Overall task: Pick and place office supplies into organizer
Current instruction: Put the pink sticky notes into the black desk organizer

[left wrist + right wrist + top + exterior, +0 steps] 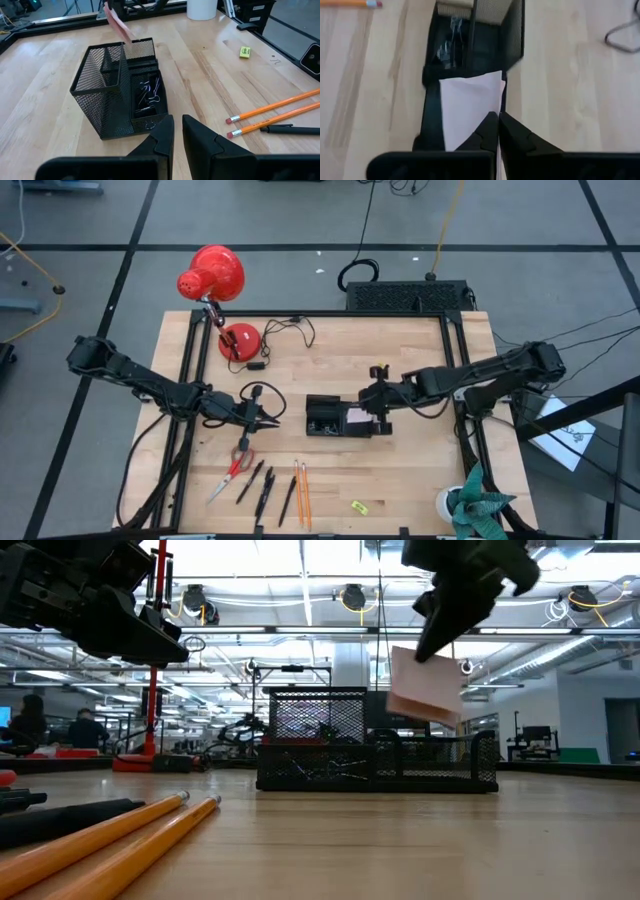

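The black mesh organizer (338,418) stands mid-table with binder clips (150,95) in one compartment. My right gripper (498,125) is shut on the pink sticky-note pad (425,685), which hangs above the organizer (375,750). My left gripper (177,132) hovers left of the organizer with a narrow gap between its fingers and nothing in it. Red-handled scissors (235,470), black pens (258,485), orange pencils (302,495) and a small yellow piece (360,507) lie on the wood toward the near edge. My right gripper pinches the pad between its two fingers at one corner of its upper edge (490,114). The fingers (440,625) slant down from above and from the table's right. The pad hangs tilted below them, clear of the organizer.
A red desk lamp (215,275) with its base (240,340) and a cable (285,330) sits at the far left. A black box (405,295) stands past the far edge. A white cup with a plant (462,505) is at the near right corner.
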